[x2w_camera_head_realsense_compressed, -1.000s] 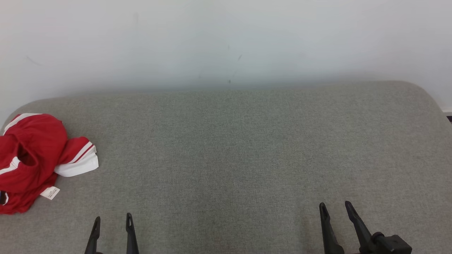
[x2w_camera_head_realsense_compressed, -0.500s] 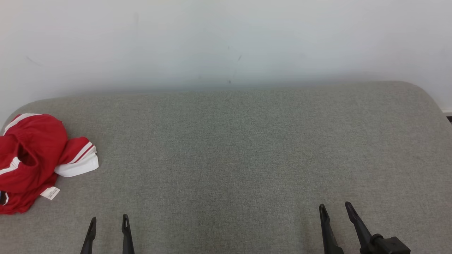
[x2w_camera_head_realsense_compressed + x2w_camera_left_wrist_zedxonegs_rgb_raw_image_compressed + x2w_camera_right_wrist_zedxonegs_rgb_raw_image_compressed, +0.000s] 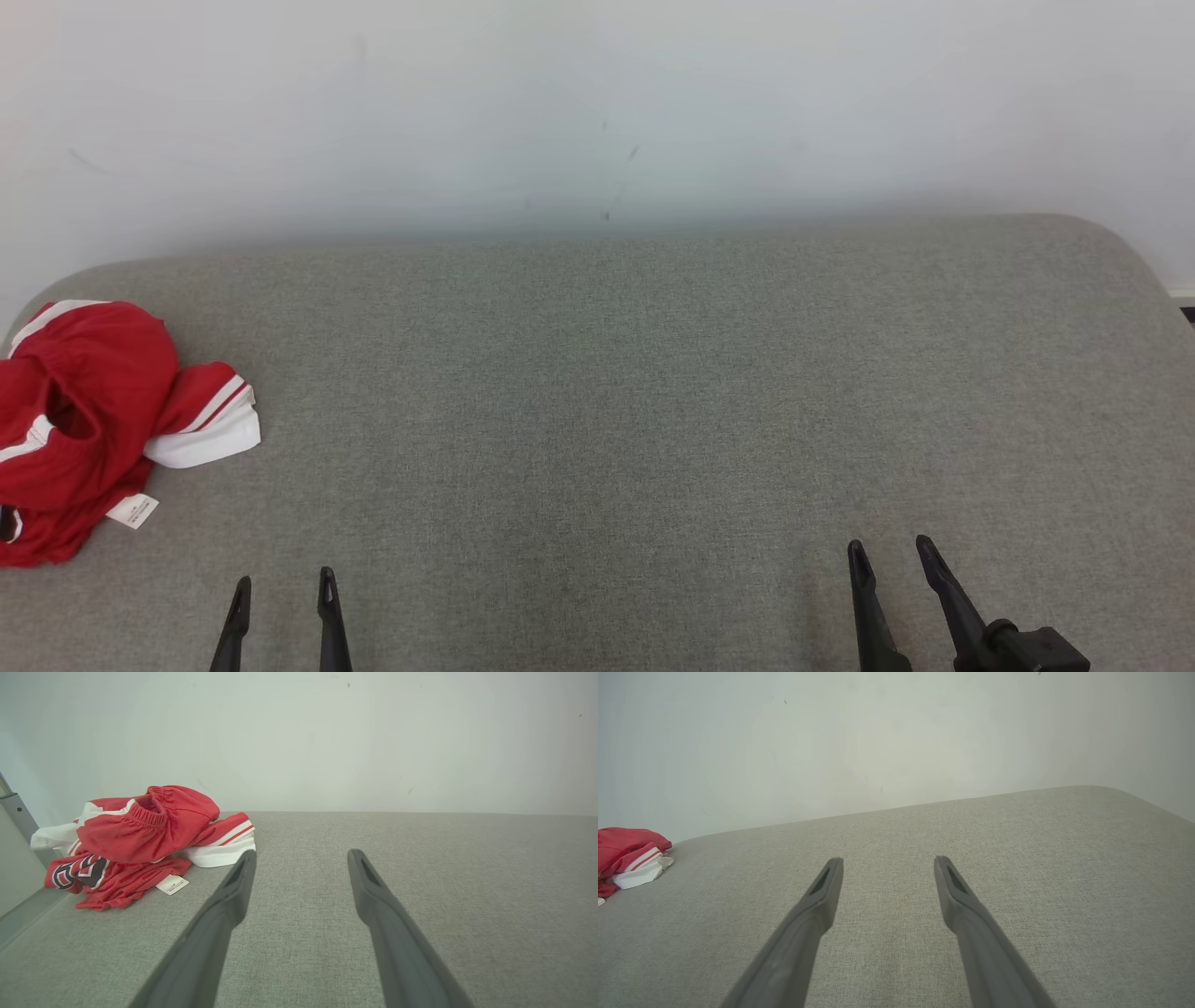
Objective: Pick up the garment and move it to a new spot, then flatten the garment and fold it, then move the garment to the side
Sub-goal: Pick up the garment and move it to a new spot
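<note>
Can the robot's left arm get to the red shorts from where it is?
Probably yes. The left gripper is open and holds nothing, and the crumpled red shorts lie just ahead of it, off to its left. Nothing stands between them on the grey padded surface.

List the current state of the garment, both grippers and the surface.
garment: crumpled in a heap at the left end of the surface, not flattened or folded, held by nothing.
label: sticking out at the heap's near edge.
left gripper: open, empty, apart from the garment.
right gripper: open, empty, far from the garment.
grey surface: smooth.
</note>
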Tool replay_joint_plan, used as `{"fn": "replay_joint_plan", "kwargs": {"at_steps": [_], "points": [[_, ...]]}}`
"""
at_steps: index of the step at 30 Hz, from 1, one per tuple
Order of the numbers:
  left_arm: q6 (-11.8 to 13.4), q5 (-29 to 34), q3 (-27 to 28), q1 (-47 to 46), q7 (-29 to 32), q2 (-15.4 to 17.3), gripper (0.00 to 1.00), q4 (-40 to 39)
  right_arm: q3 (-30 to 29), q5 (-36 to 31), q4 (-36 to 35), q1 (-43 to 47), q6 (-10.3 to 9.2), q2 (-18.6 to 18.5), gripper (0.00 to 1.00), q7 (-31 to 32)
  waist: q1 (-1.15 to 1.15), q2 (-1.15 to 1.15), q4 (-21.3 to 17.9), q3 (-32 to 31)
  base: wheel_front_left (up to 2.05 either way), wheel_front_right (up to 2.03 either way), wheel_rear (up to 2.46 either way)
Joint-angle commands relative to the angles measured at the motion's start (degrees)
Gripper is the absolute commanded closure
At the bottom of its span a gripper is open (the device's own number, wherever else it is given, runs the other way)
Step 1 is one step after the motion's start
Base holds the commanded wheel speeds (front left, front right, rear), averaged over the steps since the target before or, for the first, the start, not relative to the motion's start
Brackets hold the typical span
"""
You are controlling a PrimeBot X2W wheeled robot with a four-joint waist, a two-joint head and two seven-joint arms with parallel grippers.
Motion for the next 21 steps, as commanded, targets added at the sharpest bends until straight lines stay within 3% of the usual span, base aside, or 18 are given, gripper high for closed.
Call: {"fn": "replay_joint_plan", "kwargs": {"at_steps": [1,12,21], "points": [[0.26,-0.35,0.08,0.76,-0.2,-0.13,0.0,-0.06,0.08,0.21,-0.01,0.33,-0.12,0.01,0.0,-0.04,0.0,0.0,0.0,0.01,0.0,0.0,0.0],[0.3,-0.67,0.0,0.61,-0.2,-0.13,0.0,0.2,0.46,0.38,-0.22,0.66,-0.12,0.01,0.0,-0.04,0.0,0.0,0.6,-0.03,0.0,0.0,0.0],[0.05,-0.67,0.16,0.72,-0.2,-0.12,0.0,0.58,0.55,1.09,-0.2,1.39,-0.12,0.01,0.0,-0.04,0.0,0.0,5.19,-0.23,0.0,0.0,0.0]]}}
